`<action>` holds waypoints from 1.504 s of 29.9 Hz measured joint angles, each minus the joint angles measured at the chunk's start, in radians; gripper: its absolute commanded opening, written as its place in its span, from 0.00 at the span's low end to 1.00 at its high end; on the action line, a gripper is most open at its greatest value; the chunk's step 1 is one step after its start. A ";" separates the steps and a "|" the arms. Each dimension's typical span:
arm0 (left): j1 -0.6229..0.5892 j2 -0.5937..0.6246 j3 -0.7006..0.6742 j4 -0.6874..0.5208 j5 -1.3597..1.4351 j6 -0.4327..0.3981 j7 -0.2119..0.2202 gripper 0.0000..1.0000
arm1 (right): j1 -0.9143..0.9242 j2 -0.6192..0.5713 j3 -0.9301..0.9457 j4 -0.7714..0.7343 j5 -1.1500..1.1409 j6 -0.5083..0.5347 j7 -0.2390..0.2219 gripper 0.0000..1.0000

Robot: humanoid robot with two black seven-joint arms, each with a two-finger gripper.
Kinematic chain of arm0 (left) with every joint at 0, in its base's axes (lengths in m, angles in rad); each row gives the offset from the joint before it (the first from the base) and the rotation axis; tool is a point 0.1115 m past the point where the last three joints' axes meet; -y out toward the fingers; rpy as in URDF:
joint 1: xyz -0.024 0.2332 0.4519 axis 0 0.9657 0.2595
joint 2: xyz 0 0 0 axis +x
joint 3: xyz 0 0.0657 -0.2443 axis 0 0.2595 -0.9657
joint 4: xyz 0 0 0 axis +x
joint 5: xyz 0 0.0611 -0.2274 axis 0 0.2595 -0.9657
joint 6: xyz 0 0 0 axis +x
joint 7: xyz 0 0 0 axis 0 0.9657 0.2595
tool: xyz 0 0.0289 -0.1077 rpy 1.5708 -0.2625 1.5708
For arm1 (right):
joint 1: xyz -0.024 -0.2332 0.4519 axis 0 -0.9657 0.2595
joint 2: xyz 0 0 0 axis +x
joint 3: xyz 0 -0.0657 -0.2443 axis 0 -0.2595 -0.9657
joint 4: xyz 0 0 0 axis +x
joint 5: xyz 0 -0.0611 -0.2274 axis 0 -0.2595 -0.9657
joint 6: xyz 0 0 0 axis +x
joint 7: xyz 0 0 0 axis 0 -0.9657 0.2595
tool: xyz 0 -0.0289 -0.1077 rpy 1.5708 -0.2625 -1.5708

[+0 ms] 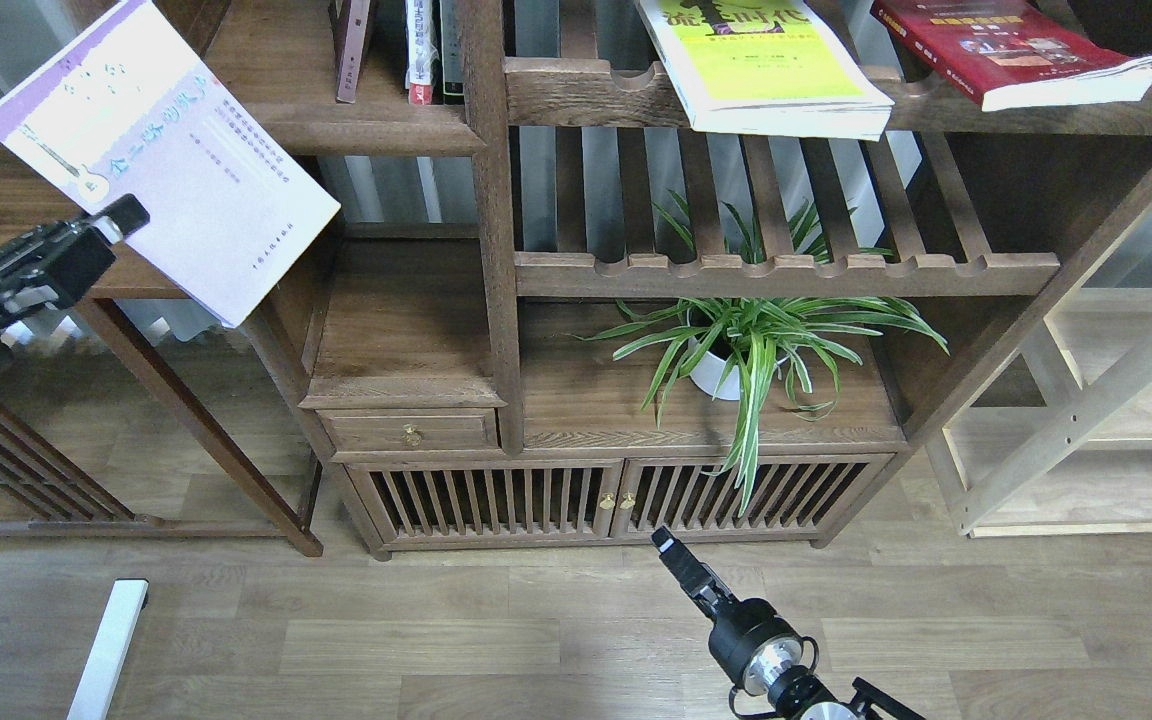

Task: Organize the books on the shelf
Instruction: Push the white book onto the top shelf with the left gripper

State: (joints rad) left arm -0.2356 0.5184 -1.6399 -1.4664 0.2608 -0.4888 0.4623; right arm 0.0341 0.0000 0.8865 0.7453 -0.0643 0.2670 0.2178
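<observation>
My left gripper (116, 218) is shut on the lower left edge of the pale lavender-white book (176, 170) and holds it tilted in the air, in front of the left end of the solid dark-brown shelf (276, 90). The yellow-green book (756, 60) and the dark red book (1006, 50) lie flat on the upper slatted rack. My right gripper (671, 553) hangs low over the floor in front of the cabinet doors; its fingers look pressed together and hold nothing.
A few upright books (416, 45) stand at the right end of the solid shelf. A potted spider plant (746, 345) sits on the lower board. A dark side table (26, 200) is at the left and a pale wooden frame (1086, 400) at the right.
</observation>
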 measured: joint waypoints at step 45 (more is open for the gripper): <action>-0.188 -0.011 -0.058 0.007 -0.008 0.000 0.026 0.02 | 0.009 0.000 -0.005 0.011 -0.004 0.004 -0.001 0.97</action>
State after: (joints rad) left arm -0.4233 0.5074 -1.6984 -1.4592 0.2526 -0.4887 0.4887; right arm 0.0429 0.0000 0.8820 0.7566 -0.0686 0.2714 0.2164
